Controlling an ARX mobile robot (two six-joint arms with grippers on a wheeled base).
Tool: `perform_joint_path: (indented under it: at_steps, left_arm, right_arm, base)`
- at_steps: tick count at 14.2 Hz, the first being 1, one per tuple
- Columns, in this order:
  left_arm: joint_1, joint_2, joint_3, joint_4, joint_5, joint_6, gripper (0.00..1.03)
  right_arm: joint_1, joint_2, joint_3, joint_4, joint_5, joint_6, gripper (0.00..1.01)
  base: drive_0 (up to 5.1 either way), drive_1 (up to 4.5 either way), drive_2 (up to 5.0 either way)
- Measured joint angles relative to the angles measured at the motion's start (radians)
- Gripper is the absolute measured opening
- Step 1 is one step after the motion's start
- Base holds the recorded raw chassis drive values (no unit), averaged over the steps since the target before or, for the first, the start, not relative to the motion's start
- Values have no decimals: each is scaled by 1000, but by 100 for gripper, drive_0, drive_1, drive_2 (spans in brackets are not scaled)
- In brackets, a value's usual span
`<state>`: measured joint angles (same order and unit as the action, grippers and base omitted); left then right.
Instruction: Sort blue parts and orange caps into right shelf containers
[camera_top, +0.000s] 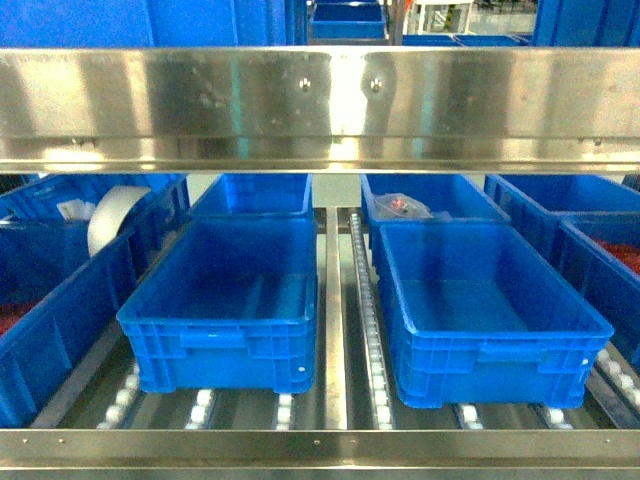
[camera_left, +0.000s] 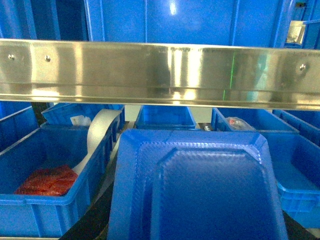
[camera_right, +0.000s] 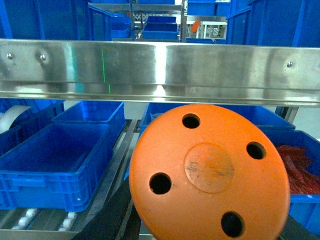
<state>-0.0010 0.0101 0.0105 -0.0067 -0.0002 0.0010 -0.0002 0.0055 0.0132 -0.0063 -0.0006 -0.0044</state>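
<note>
Holding stock before the shelf: blue tray-shaped part (camera_left: 200, 192) fills your left wrist view, orange disc cap (camera_right: 210, 172) your right; both claws partly visible, each gripping its part. Next: carry each into the empty front crates (camera_top: 225, 290) (camera_top: 480, 300)

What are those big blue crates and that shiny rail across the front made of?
The blue crates look like moulded plastic: uniform glossy colour, ribbed walls, thick rolled rims. The rail looks like stainless steel or similar polished metal: silvery, mirror-like reflections, small screw heads. The orange disc close to the right wrist camera seems matte plastic, slightly scuffed.
</note>
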Motion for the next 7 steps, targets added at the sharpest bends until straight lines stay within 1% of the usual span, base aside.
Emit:
perform_joint_path:
  at_steps: [7]
  left_arm:
    - [0, 0, 0, 0, 0, 0, 43]
  right_arm:
    - [0, 0, 0, 1, 0, 3, 43]
  base:
    - [0, 0, 0]
